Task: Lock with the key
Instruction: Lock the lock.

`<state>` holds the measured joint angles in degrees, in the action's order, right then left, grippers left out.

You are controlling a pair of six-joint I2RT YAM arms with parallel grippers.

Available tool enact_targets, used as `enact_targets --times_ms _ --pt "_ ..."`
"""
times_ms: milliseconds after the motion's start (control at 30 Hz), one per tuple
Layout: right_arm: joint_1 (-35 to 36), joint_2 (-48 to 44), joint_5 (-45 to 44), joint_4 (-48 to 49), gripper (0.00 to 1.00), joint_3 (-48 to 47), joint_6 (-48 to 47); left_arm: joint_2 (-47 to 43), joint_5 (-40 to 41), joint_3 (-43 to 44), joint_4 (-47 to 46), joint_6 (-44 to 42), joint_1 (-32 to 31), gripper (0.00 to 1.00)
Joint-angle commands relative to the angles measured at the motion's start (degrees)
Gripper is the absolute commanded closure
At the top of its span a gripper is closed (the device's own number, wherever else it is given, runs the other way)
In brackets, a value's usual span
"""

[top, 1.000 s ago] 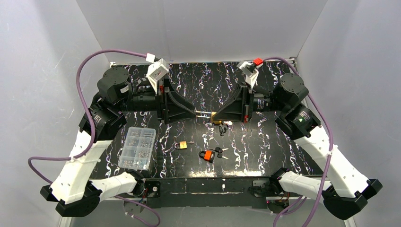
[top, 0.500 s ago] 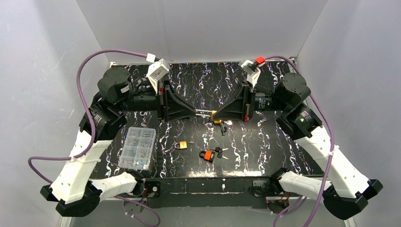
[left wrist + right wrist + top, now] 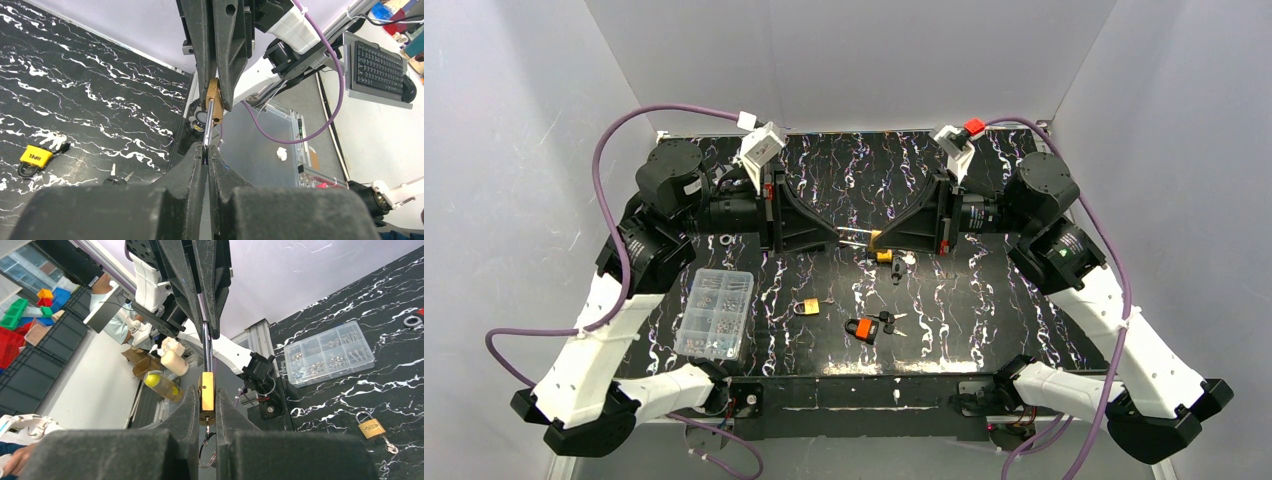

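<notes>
- padlock (image 3: 206, 390), brass-bodied, hangs in the air above the far middle of the bench (image 3: 984, 290), held between the two arms.
- The right fingers (image 3: 186, 407) are pressed onto the flat sides of its body. The left fingers (image 3: 192, 167) pinch the end of its steel shackle (image 3: 207, 125), so both pairs are closed on the one lock.
- Only the body's narrow edge faces each wrist camera, so any stamp on its faces is out of sight. Whether the shackle is seated in the body cannot be told.
- A key ring (image 3: 207, 452) hangs under the body, partly cut off by the right fingers. Whether a key sits in the keyhole cannot be told.
- A yellow padlock (image 3: 35, 156) lies on the bench below the held one. Its face carries black capital letters, too small to read surely.
- A second brass padlock (image 3: 371, 427) lies flat nearer the front, with an oval stamp that is illegible.
- An orange-and-black padlock (image 3: 861, 329) lies near the front edge with loose keys (image 3: 888, 320) just beside it, their detail blurred.
- A clear parts box (image 3: 715, 313) sits at the left of the bench, its compartments holding small metal pieces too fine to name.
- A keyboard (image 3: 380, 67) shows beyond the bench in the left wrist view, its legends unreadable.
</notes>
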<state>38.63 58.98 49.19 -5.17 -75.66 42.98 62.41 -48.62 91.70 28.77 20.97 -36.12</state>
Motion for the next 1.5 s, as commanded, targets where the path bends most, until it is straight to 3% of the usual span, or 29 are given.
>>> enact_targets --times_ms 0,433,1467 --pt "0.0 -0.7 -3.4 -1.7 0.99 -3.3 -4.5 0.6 0.6 -0.7 -1.7 4.0 -0.1 1.00" --pt "0.4 -0.8 -5.8 -2.8 0.99 -2.8 -7.9 0.5 2.2 -4.3 -5.2 8.1 -0.9 1.00" --pt "1.4 1.8 -7.3 -2.3 0.99 -4.1 -7.7 3.2 8.1 -4.5 -5.2 8.5 -8.7 1.00"
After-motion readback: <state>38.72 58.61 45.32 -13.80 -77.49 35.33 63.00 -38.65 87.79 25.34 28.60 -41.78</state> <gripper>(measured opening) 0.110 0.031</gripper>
